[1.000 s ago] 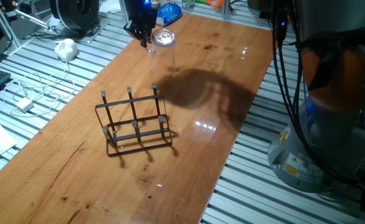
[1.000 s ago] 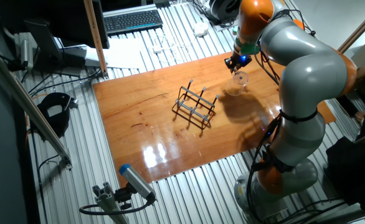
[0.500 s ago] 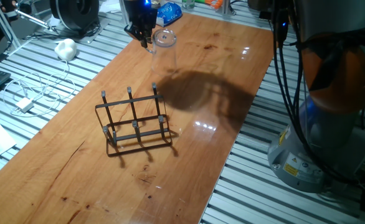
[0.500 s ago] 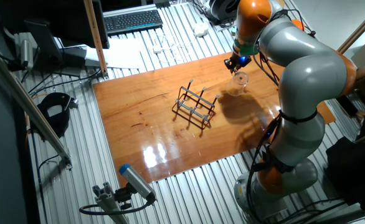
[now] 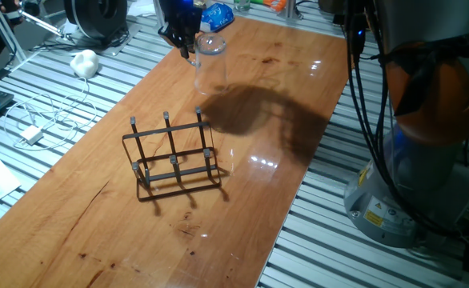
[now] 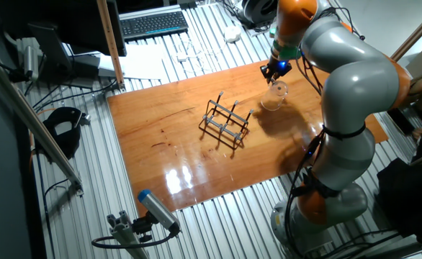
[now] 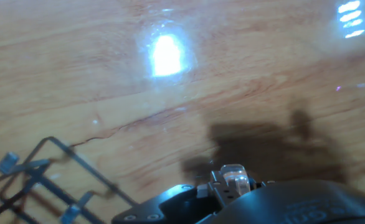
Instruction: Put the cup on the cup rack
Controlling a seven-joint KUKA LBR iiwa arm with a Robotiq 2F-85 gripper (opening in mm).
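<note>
Cup pinched by handle, lifted off tabletop, rack not reached.

Cup [image 5: 210,58] hangs upside down from the gripper [image 5: 184,40], which is closed on its handle at one side; mouth down, body looks clear of the tabletop [image 5: 314,96], near the far end. Handle grip probably chosen so the cup can be lowered mouth-down over a peg. Rack [image 5: 171,156] stands well apart toward the middle, all six pegs bare. Other fixed view agrees: cup [image 6: 274,96] under gripper [image 6: 275,70], rack [image 6: 225,121] off to the side. Hand view shows the rack corner [image 7: 33,180] and the clear cup handle between the fingers.

Glossy wooden table [image 5: 314,120], ribbed metal bench [image 5: 74,104]
</note>
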